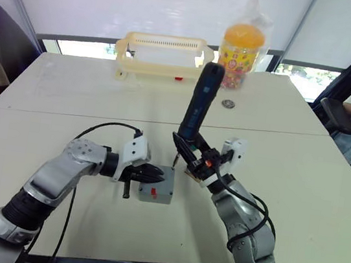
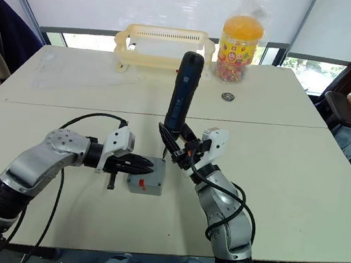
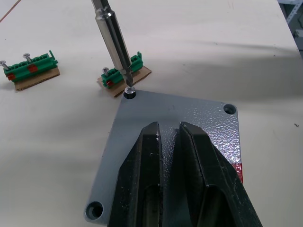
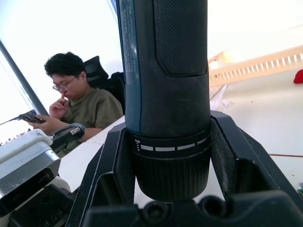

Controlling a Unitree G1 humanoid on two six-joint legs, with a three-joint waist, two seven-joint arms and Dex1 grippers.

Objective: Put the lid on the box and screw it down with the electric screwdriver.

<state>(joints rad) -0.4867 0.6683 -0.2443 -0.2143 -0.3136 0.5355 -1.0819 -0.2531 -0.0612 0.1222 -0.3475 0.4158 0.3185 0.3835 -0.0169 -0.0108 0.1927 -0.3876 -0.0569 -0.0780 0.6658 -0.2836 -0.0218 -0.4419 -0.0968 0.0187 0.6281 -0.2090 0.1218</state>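
The grey lid [image 3: 189,113] lies on top of the grey box [image 1: 155,194], which has a small red mark on its side. My left gripper [image 3: 169,126] is shut, its black fingers [image 3: 142,161] resting flat on the lid. My right gripper [image 1: 190,154] is shut on the electric screwdriver [image 1: 199,102], a long black tool held nearly upright. Its metal bit [image 3: 113,42] points down onto a small screw [image 3: 129,90] at the lid's far corner hole. Two other corner holes of the lid are open.
Two green terminal blocks on cardboard [image 3: 29,71] [image 3: 137,64] lie just beyond the box. At the table's far side stand a yellow basket [image 1: 163,54] and a candy jar [image 1: 241,49], with a small round object [image 1: 228,103] nearby. People sit at both table ends.
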